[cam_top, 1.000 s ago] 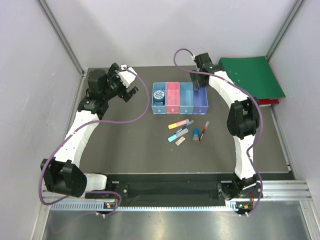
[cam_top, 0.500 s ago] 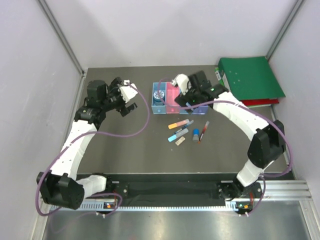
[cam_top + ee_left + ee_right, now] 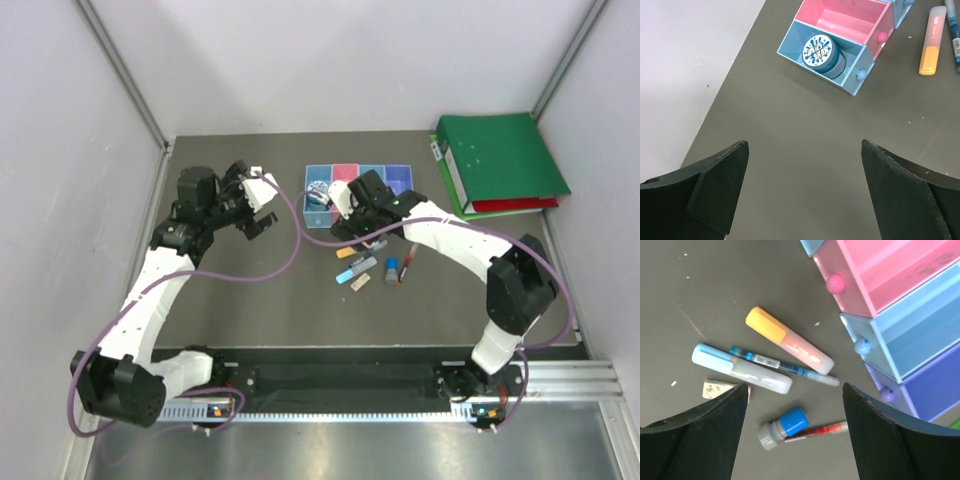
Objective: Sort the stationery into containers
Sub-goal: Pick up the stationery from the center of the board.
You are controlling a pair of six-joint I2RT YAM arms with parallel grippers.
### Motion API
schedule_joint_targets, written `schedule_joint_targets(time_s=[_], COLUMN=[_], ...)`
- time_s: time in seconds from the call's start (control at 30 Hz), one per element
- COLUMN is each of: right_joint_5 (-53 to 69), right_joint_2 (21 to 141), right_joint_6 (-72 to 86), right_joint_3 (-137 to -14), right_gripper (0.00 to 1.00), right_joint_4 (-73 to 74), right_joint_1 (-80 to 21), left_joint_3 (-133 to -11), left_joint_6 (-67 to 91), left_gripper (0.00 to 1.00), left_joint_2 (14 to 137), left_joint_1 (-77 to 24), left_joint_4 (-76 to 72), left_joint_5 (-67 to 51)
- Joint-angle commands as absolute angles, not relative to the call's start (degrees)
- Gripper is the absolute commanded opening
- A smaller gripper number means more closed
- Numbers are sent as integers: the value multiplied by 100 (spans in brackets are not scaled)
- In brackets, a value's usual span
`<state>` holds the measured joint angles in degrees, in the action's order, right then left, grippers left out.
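Right gripper: fingers spread wide, nothing between them. It hangs over the loose pile, probably lining up a pick. Under it lie the orange highlighter, the light-blue marker and a thin blue pen between the two and touching the marker. Nearer the fingers are a small blue-capped cylinder, a red pen right against it, and a tan eraser partly hidden by the left finger. All of these are on the table, just beside the bins and not yet sorted.

Left gripper: fingers fully apart and empty, over bare table well left of the bins. It looks parked out of the other arm's way.

Bins sit in a row, knobs facing the pile. The blue bin holds a round blue tub. The pink bin looks empty. The light-blue bin and purple bin show nothing inside, but they are only partly in view.
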<state>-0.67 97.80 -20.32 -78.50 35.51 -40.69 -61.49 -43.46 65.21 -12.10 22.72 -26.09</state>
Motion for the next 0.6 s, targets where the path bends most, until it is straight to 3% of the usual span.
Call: schedule_joint_targets(time_s=[0.0,0.3,0.57], right_joint_5=[-79,-79,-26], right_joint_2=[9633,9791,9896], right_joint_6=[-1723,-1196,-626], right_joint_3=[-7384,-6908,-6856], right_gripper=[76,78,89], right_joint_4=[3165,2970,3059], right_joint_1=[-4324,-4500,-4605], left_joint_3=[-6064,-6196,-6363], left_joint_6=[-4315,-4395,-4509], left_gripper=[99,99,99], left_joint_2=[6232,6170,6249], left_joint_1=[-1239,-1248,-1248], left_joint_4=[2039,2205,2364], left_joint_5=[-2619,-2549,-2496])
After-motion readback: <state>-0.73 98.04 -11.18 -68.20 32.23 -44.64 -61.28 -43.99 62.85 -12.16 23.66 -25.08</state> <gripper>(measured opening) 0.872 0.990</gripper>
